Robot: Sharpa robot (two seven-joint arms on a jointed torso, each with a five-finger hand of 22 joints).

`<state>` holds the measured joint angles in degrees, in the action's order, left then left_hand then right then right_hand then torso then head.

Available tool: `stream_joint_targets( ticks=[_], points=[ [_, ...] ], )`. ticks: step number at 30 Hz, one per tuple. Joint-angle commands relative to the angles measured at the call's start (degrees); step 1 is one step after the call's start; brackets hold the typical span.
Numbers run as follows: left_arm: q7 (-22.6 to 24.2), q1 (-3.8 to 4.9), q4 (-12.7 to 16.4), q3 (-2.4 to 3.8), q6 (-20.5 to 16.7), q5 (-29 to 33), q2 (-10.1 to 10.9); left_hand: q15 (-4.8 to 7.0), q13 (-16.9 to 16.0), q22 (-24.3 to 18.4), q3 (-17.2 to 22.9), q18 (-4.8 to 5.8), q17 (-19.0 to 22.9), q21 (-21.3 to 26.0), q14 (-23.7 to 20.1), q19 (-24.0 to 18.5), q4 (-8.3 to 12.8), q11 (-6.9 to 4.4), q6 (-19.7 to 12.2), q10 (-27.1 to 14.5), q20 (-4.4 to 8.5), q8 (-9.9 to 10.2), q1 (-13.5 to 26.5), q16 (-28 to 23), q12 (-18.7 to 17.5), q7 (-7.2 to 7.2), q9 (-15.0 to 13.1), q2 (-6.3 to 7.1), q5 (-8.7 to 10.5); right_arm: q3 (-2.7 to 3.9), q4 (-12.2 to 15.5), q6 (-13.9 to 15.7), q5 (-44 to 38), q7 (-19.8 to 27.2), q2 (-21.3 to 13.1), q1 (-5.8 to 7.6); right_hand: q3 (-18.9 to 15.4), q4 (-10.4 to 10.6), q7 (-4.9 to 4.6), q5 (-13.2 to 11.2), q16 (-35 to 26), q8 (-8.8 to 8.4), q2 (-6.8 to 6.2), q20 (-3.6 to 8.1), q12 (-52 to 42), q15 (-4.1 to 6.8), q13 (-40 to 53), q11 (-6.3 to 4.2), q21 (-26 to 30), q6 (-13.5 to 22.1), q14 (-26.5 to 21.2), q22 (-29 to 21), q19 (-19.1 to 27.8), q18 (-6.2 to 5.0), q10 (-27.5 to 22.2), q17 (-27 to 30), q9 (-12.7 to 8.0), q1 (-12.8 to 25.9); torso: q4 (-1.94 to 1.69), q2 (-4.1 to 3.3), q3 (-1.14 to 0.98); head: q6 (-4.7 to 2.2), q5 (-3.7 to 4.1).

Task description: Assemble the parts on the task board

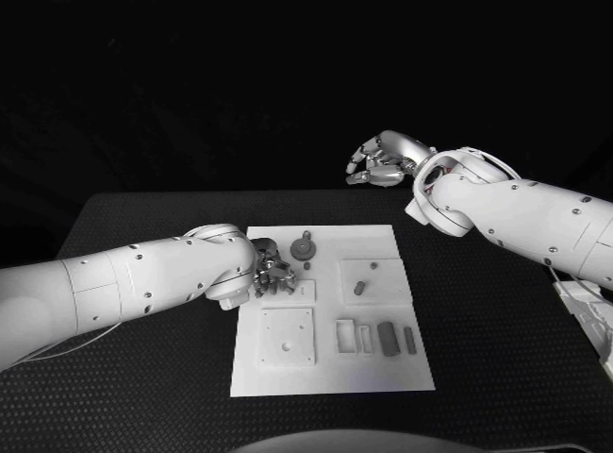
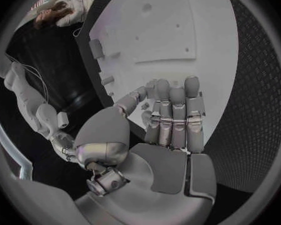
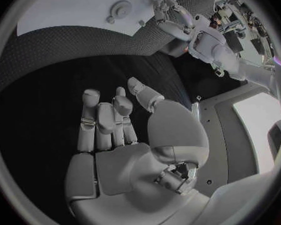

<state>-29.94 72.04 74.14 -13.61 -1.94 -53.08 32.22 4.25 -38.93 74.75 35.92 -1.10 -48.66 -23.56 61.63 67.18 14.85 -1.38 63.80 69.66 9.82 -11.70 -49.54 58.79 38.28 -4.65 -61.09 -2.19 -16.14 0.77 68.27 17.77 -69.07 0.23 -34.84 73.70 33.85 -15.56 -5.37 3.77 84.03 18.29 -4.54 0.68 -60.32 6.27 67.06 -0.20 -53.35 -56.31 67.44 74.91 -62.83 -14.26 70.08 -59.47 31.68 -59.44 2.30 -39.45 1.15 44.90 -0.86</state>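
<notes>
Nearest, grey bar parts point(image 1: 387, 338) lie side by side on the board point(image 1: 331, 377), long axes running near-far. At its left edge the left hand point(image 1: 272, 269) hovers with fingers closed, holding a part, just beside the round part point(image 1: 303, 247). Right hand point(image 1: 384, 159) hangs far off, empty and loosely curled; left is nearer.

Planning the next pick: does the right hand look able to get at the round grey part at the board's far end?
Probably yes. The right hand hangs open beyond the task board, nothing lying between it and the round part; the left hand crowds its near side.
</notes>
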Motion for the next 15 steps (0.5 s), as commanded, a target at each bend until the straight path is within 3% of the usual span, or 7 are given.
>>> stream_joint_targets(
  ticks=[1, 15],
  points=[
    [-0.16, -0.19, -0.04, 0.01, -0.69, -0.81, -0.24, 0.11, -0.07, 0.08, 1.62, -1.61, 0.01, -0.21, 0.24, 0.55, 1.31, -1.41, 2.39, 1.44, 0.08, -0.4, -0.08, 0.3, 0.34, 1.93, -0.36, -0.05, -8.62, 0.04, 0.1, -0.82, 0.08, 0.55, 0.05, 0.02, 0.11, 0.21, -0.63, 0.12, -0.38, -0.38, -0.2, -0.15, 0.24, -0.08, -0.07, -0.12, 0.22, -0.16, -0.38, 0.68, 0.03, -0.74, -0.45, 0.06, 0.08, 0.33, 0.06, -0.03, 0.02, 0.03, 0.03],
    [-0.39, -0.23, -0.26, 0.01, -1.63, -1.72, -0.13, 0.36, -0.1, 0.42, 1.57, -1.65, 0.14, -0.29, 0.77, 1.06, 1.02, -1.66, 3.09, 1.95, 0.29, -0.34, 0.11, 0.59, 0.52, 2.2, -0.26, 0.21, -7.87, 0.04, 0.05, -1.02, 0.08, 0.62, 0.06, 0.02, 0.11, 0.2, -0.64, 0.12, -0.38, -0.41, -0.21, -0.16, 0.25, -0.08, -0.06, -0.12, 0.24, -0.15, -0.37, 0.69, 0.04, -0.74, -0.46, 0.03, 0.13, 0.37, -0.05, -0.02, -0.03, 0.34, 0.11]
  ],
)
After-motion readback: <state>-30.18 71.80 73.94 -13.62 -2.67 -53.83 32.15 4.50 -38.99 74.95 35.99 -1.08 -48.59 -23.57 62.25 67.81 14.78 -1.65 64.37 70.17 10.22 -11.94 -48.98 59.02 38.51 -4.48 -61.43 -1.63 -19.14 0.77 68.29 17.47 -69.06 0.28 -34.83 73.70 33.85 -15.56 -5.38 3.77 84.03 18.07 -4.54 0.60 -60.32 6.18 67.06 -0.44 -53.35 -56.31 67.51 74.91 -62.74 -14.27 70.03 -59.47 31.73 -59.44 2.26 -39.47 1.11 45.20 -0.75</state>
